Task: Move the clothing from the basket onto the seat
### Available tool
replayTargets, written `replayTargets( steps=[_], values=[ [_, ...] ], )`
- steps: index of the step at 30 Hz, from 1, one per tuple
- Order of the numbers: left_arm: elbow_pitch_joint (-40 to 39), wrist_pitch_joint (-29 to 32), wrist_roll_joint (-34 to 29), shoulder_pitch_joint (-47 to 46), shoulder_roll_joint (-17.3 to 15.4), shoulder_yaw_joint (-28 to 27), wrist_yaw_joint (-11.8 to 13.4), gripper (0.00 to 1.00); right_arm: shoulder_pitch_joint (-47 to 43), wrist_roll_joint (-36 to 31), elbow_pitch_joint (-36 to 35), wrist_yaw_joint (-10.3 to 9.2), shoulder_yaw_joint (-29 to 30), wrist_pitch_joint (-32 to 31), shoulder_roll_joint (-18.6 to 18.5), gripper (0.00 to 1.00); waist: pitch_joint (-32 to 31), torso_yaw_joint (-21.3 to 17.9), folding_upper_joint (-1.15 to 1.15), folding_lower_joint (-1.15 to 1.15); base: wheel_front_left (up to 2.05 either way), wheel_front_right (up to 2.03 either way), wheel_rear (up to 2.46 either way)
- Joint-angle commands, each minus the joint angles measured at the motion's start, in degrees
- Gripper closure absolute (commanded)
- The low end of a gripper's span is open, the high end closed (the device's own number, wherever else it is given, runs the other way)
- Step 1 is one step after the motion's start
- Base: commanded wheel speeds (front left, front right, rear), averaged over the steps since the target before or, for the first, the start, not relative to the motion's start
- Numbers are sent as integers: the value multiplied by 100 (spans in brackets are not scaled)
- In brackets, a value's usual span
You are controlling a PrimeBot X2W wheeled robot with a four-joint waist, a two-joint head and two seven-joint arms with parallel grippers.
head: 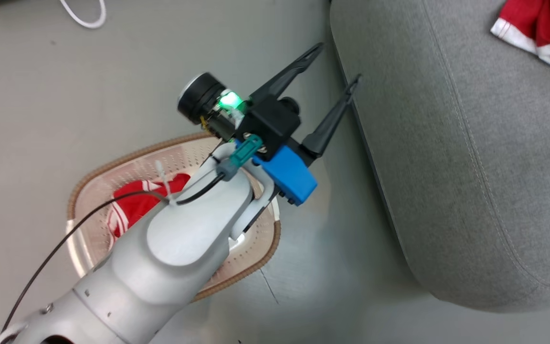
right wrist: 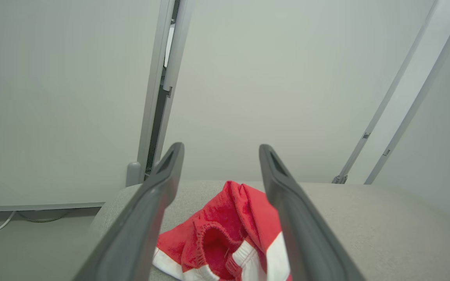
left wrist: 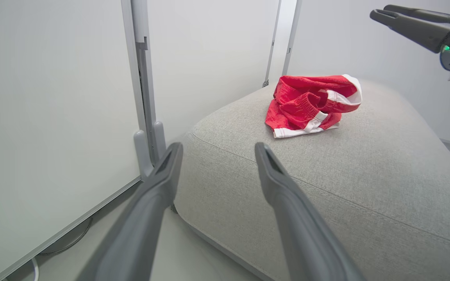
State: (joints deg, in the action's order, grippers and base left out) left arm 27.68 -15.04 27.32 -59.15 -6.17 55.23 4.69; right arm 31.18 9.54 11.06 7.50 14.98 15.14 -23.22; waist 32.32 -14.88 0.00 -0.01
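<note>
The right gripper (right wrist: 220,147) is spread wide with nothing between its fingers. In the right wrist view it hangs over the red shorts (right wrist: 225,218), which lie crumpled at the bottom centre of that frame. The shorts rest on the grey seat (right wrist: 365,218), apart from the fingers.

The left gripper (head: 339,61) is also spread and empty. In the head view it sits at upper centre, fingers pointing up and right toward the seat's near edge, over the floor (head: 65,95) between seat and basket. In the left wrist view the shorts show at upper centre, well onto the seat top, with the right gripper at the upper right corner above them.

The basket (head: 93,224) stands on the floor at lower left of the head view, partly hidden by the pale left forearm (head: 194,234). One more red garment (head: 136,205) with white trim lies in the basket.

Judgement: the shorts count as delivered, so the step in hand is the turn back for the garment left in the basket. The next move calls for an open gripper to go down inside the rim onto a raised fold of cloth. It should close on enough fabric to lift the whole piece clear of the basket wall, then carry it across and let go on bare seat, beside the shorts.
</note>
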Motion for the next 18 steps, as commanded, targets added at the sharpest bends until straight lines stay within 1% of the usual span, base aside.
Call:
replayTargets(
  steps=[1,5,6,10,15,18],
  values=[
    [-81,-17,-59,219,-57,-182,67,0,-136,-37,-101,-2,-199,1,64,0,-456,313,0,1,0,0,0],
    [-321,-17,-150,730,-121,-760,173,0,-281,-116,-262,-2,-669,1,142,0,-864,574,0,1,0,0,0],
    [-321,-17,-150,730,-121,-760,173,0,-281,-116,-262,-2,-669,1,142,0,-864,574,0,1,0,0,0],
    [-586,-19,-292,1271,-157,-1400,264,0,-438,-146,-367,-2,-1045,1,255,0,-1245,831,0,1,0,0,0],
    [-865,-18,-515,1967,-133,-2165,289,0,-691,-195,-390,-2,-1358,1,425,0,-1654,1129,0,1,0,0,0],
    [-1004,-18,-649,2384,-91,-2572,226,0,-899,-215,-397,-2,-1438,1,540,0,-1885,1291,0,1,0,0,0]
  ],
)
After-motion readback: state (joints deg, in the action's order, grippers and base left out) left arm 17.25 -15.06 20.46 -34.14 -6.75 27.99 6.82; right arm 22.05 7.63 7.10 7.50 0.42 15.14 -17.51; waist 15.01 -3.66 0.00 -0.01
